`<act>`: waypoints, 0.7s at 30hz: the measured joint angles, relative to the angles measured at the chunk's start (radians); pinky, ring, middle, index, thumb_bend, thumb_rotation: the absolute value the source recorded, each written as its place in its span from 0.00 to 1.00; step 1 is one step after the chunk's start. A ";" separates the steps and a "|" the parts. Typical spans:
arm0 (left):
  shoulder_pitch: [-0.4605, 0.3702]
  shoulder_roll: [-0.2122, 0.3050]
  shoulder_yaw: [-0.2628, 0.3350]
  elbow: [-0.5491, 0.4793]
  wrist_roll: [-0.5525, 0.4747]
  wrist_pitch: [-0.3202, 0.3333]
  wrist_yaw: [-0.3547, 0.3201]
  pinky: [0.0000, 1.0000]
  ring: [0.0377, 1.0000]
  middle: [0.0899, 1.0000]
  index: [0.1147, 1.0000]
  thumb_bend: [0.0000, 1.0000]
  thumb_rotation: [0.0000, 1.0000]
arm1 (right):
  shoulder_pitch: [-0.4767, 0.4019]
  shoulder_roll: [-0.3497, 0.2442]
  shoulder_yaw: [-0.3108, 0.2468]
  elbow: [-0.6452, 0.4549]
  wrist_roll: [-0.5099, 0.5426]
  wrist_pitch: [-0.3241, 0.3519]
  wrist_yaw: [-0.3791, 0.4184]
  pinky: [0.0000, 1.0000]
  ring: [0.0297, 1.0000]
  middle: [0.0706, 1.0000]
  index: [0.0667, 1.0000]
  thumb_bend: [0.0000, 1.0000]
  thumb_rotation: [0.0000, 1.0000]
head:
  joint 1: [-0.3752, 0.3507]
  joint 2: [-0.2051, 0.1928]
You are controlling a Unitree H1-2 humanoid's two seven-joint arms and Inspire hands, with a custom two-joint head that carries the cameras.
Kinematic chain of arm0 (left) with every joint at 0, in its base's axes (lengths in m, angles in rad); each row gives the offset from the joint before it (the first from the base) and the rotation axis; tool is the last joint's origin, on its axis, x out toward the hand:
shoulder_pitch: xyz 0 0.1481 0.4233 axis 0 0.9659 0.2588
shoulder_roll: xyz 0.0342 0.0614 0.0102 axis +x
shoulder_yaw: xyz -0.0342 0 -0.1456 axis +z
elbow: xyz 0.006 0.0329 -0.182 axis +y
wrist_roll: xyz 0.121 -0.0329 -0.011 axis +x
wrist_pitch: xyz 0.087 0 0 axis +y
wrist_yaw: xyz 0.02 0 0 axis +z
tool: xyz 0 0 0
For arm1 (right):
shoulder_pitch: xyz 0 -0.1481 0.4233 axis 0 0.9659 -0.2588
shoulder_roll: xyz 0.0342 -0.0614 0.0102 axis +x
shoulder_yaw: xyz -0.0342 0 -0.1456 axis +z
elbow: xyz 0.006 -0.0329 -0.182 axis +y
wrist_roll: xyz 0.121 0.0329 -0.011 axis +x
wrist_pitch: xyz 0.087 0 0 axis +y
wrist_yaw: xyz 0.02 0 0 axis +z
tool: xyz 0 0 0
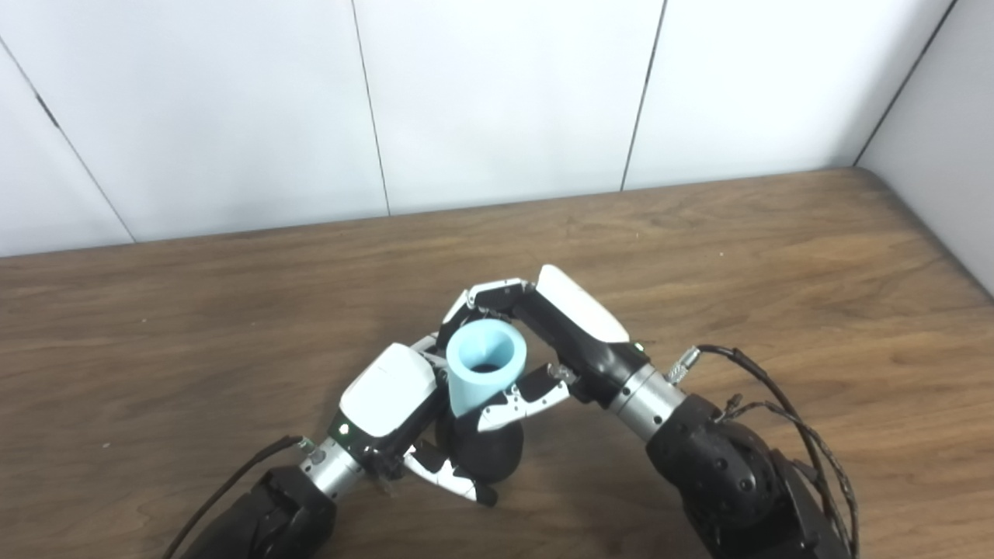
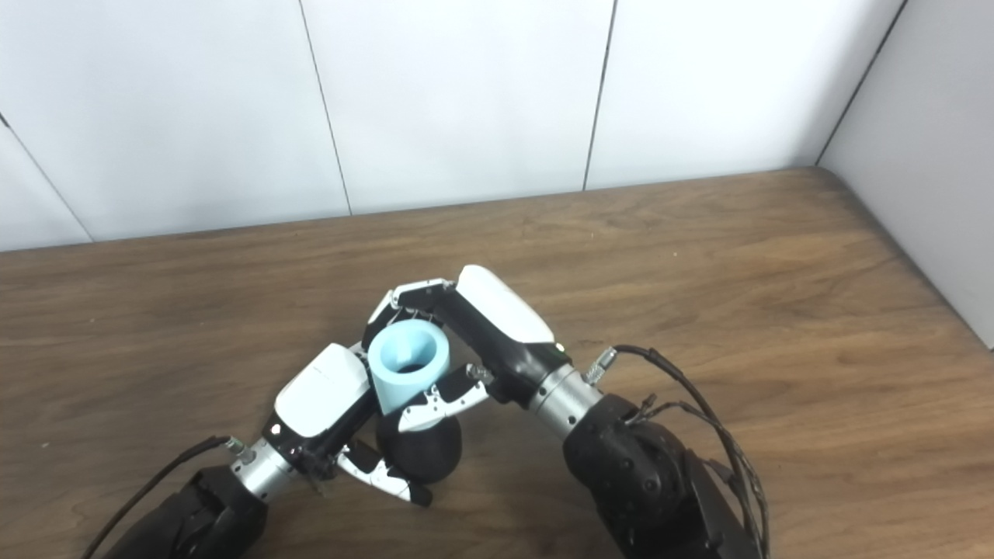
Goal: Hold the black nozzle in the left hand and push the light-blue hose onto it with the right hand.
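Light-blue hose (image 1: 486, 371), gripped by right hand (image 1: 543, 341), sits atop black nozzle (image 1: 480, 449) held by left hand (image 1: 392, 411).

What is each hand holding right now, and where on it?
Left hand holds the black nozzle around its rounded lower body. Right hand grips the light-blue hose around its side wall, just below the open rim.

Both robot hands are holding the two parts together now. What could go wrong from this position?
The left robot hand grips only the round black nozzle, which could turn or slip under the push. The right robot hand wraps the light-blue hose, which looks tilted, so it may jam. The joint is hidden, so seating cannot be checked.
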 measured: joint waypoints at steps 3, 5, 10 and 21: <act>0.001 0.000 0.001 0.000 0.000 0.000 0.000 0.84 0.50 0.39 0.46 0.52 0.00 | 0.002 0.001 -0.004 -0.001 0.015 0.017 0.005 0.73 0.84 0.89 0.90 1.00 0.33 | 0.000 0.000; 0.001 0.000 0.001 0.000 0.000 0.000 0.000 0.84 0.49 0.39 0.46 0.52 0.00 | 0.002 0.001 -0.007 -0.001 0.034 0.024 0.013 0.78 0.88 0.93 0.93 1.00 0.36 | 0.002 0.000; 0.001 0.000 0.001 0.000 0.000 -0.001 0.000 0.84 0.47 0.36 0.46 0.52 0.00 | 0.002 0.002 -0.014 -0.002 0.076 0.058 0.026 0.82 0.92 0.96 0.96 1.00 0.41 | 0.002 0.000; 0.000 0.000 0.000 0.001 0.000 -0.001 0.000 0.85 0.44 0.38 0.46 0.50 0.00 | 0.006 0.014 -0.027 -0.003 0.109 0.074 0.025 0.81 0.91 0.96 0.98 1.00 0.41 | 0.000 -0.002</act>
